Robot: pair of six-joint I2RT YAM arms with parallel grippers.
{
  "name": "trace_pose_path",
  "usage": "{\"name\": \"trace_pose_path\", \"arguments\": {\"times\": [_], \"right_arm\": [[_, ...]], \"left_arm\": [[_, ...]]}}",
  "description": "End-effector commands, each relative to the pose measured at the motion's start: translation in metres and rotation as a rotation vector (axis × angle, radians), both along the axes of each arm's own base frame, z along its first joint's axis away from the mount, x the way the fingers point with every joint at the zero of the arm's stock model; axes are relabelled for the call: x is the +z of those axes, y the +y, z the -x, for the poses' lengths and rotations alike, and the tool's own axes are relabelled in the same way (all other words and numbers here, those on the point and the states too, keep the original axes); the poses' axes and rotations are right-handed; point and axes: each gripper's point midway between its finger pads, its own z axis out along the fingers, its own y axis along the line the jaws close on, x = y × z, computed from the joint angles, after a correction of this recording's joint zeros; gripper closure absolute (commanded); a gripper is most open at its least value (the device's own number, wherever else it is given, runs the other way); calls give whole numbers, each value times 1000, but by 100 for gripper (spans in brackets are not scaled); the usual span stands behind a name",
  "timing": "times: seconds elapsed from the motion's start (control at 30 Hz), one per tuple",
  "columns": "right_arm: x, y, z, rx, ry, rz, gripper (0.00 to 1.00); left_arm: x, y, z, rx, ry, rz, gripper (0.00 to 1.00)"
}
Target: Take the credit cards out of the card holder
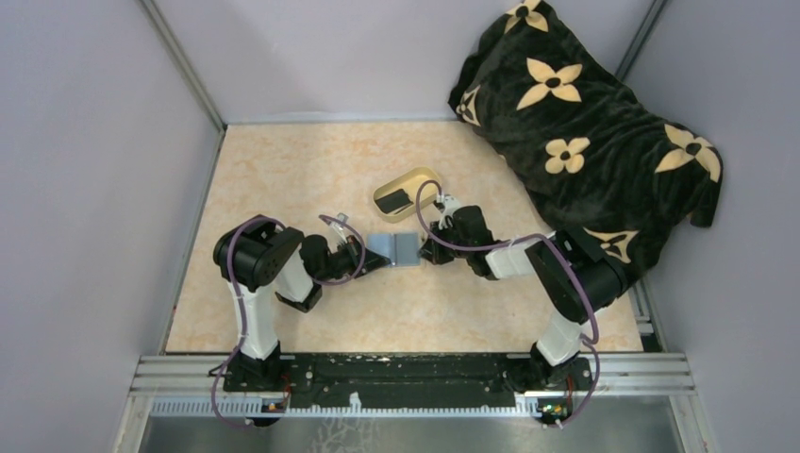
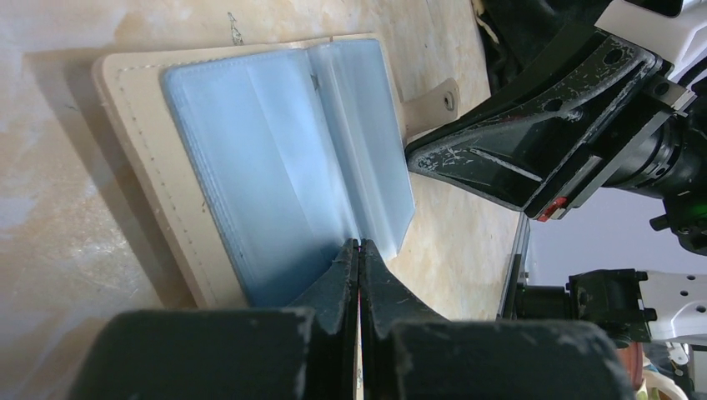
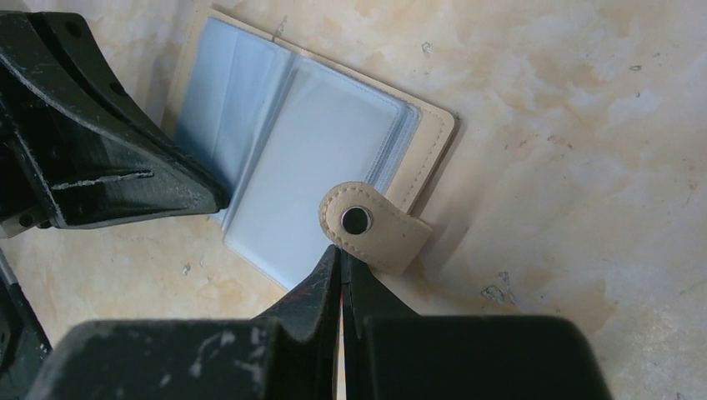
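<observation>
Black fingers of the left gripper (image 2: 359, 243) are pressed together, their tip at the near edge of the holder (image 2: 250, 167), with nothing seen between them. The right gripper (image 3: 339, 248) has its fingers pressed together too, the tip just beside the tan tab (image 3: 371, 227). The holder lies open and flat on the bench (image 1: 283, 170), between the two grippers.

Judging by this, the step is to work a card out of a sleeve. It would go best with one arm pinning the tan edge to the bench. The other would then part its fingers only slightly, catch a card's edge at the sleeve mouth and draw it along the sleeve, not upward. The thin sleeves (image 3: 325, 142) will probably flex and lift with any steep pull.

Beyond the holder, a cream dish (image 1: 425, 173) holds black cards (image 1: 396, 200). A black flowered blanket (image 1: 585, 123) lies in the far right corner.

The sleeves look pale and blank, and whether any card remains inside cannot be told. It is also unclear whether the left tip has caught a single leaf. The dish is out of view of both wrist cameras.
</observation>
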Motion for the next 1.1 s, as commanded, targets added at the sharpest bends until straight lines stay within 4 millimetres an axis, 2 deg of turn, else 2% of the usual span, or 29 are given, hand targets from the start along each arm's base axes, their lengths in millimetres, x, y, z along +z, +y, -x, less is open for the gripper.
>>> {"name": "trace_pose_path", "arguments": {"times": [0.0, 0.27, 0.63, 1.07], "right_arm": [[-1, 11, -3, 26, 4, -24, 100], [4, 22, -5, 51, 0, -49, 100], [1, 40, 2, 91, 18, -73, 100], [13, 63, 6, 150, 36, -165, 100]], "left_arm": [[-20, 4, 8, -5, 49, -48, 100], [-23, 4, 10, -7, 57, -41, 100], [-23, 3, 12, -16, 63, -35, 100], [-23, 3, 15, -25, 66, -19, 100]]}}
